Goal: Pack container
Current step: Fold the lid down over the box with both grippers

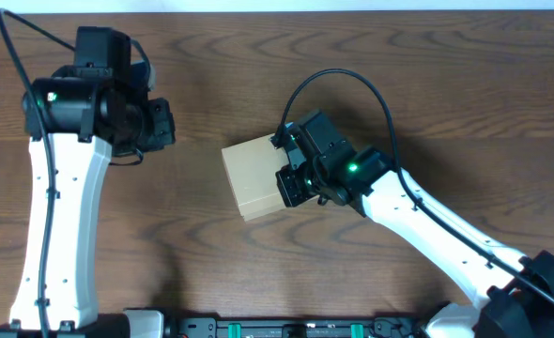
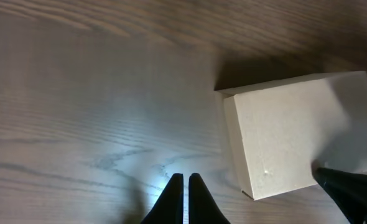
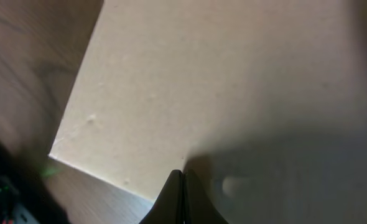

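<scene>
Press the right jaws, closed and empty, squarely onto the plain tan rectangular cardboard box (image 1: pixel 253 178); left jaws, likewise closed and empty, hover apart over the brown wooden bench (image 1: pixel 211 75).

A dark brown wooden tabletop with wavy grain (image 1: pixel 258 75) is filling almost the whole overhead view, its grain running mostly left to right. A thin pale strip (image 1: pixel 352 5) is showing along the far edge, too narrow to tell whether it is wall or floor. In the left wrist view the wood is looking greyer, a soft whitish patch of reflected light (image 2: pixel 149 177) is gleaming on it near the bottom edge, and a blurred dark shadow (image 2: pixel 264 65) is lying further up.
</scene>
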Tool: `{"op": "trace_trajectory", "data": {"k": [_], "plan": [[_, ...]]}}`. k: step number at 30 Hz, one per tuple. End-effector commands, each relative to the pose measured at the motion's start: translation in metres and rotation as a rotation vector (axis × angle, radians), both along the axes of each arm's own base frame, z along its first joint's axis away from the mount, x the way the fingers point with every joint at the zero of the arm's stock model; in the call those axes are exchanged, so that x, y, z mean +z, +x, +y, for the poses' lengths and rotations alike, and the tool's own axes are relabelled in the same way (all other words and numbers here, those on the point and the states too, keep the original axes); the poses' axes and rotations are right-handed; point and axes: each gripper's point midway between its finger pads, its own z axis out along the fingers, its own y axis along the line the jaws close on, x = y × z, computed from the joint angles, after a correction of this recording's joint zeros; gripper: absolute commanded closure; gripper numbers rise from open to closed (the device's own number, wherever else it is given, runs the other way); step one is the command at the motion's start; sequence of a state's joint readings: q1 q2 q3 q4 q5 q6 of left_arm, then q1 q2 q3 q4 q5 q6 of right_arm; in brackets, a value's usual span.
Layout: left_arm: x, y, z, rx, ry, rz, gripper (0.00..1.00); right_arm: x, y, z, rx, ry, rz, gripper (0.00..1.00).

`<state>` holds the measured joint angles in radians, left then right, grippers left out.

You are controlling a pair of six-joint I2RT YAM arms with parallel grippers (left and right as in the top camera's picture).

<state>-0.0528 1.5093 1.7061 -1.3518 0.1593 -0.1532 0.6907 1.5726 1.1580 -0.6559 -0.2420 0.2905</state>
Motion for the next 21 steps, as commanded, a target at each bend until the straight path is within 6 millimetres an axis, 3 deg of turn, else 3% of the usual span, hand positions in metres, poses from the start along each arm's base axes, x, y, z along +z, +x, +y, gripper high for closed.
{"op": "trace_trajectory", "data": {"k": [1, 5, 9, 21], "plan": [[0.008, -0.002, 0.006, 0.022, 0.025, -0.025, 0.95, -0.019, 0.005, 0.005, -0.014, -0.052, 0.007, 0.99], [0.008, -0.003, 0.006, 0.023, 0.025, -0.024, 0.94, -0.048, 0.011, 0.016, -0.027, -0.068, 0.031, 0.99], [0.008, -0.004, 0.006, 0.022, 0.025, -0.02, 0.94, -0.065, 0.023, 0.015, -0.085, -0.099, 0.024, 0.99], [0.008, -0.004, 0.006, 0.04, 0.019, -0.017, 0.94, -0.058, 0.052, 0.011, -0.172, -0.12, -0.103, 0.99]]}}
